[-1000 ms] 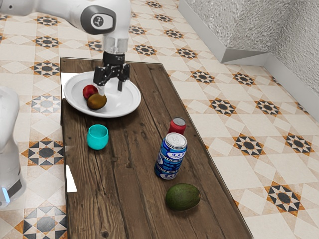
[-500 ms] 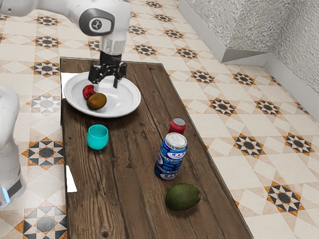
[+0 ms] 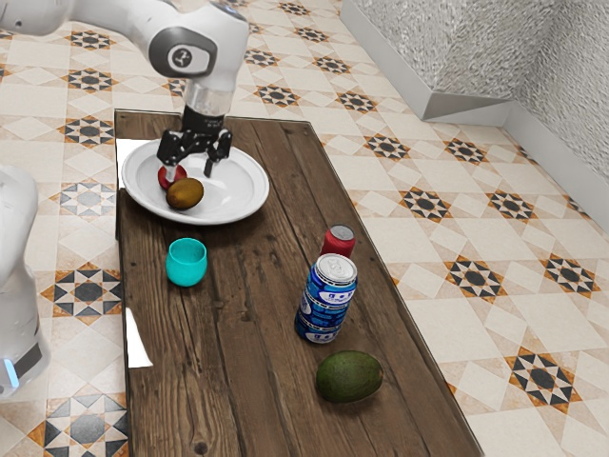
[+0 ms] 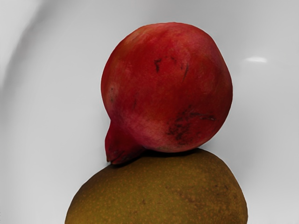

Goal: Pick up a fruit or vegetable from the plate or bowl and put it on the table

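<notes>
Over the white plate (image 3: 253, 197), my gripper (image 3: 189, 172) hangs low with its fingers apart, holding nothing. The red pomegranate (image 4: 167, 88) and the brown fruit (image 3: 186, 194), seemingly touching, both lie on the plate, so I judge only the approach nearly done; the grasp, the lift and the setting down on the wooden counter (image 3: 252, 324) are left

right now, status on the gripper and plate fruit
Gripper open, over the plate. Red fruit on plate, not gripped. Brown fruit right beside it, may crowd the grasp.
</notes>
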